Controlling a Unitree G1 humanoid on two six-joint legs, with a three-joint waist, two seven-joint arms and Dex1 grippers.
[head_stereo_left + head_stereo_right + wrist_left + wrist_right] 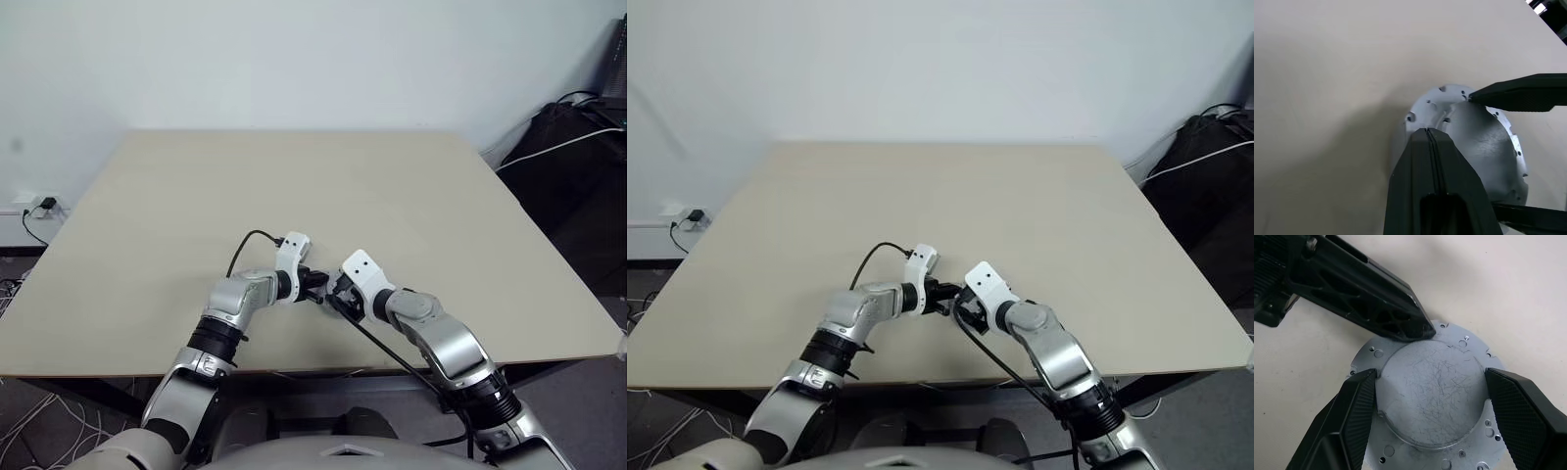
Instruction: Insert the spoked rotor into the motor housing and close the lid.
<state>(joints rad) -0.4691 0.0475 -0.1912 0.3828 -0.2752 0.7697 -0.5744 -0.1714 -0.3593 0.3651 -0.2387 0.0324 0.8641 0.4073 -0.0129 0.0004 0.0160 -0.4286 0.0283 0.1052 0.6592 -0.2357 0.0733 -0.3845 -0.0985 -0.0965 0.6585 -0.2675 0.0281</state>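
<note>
left gripper [1418, 330] closed; right gripper [1430, 396] spread

Pale grey lid [1435, 391] with fine scratches, black pincer fingers [1352, 416], beige table [392, 196].

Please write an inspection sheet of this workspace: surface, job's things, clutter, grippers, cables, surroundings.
Surface: beige table, bare apart from the work spot near its front edge.
Job's things: lid, pale grey disc, smooth raised face up, lying flat; rotor and housing nothing seen, perhaps hidden under the lid.
Clutter: nothing seen.
Grippers: left gripper shut, its tip on the lid's rim; right gripper wide, one finger on each side of the raised middle.
Cables: black cable on the left wrist; wall socket with plug; white cord.
Surroundings: pale wall; dark bag at right.
</note>
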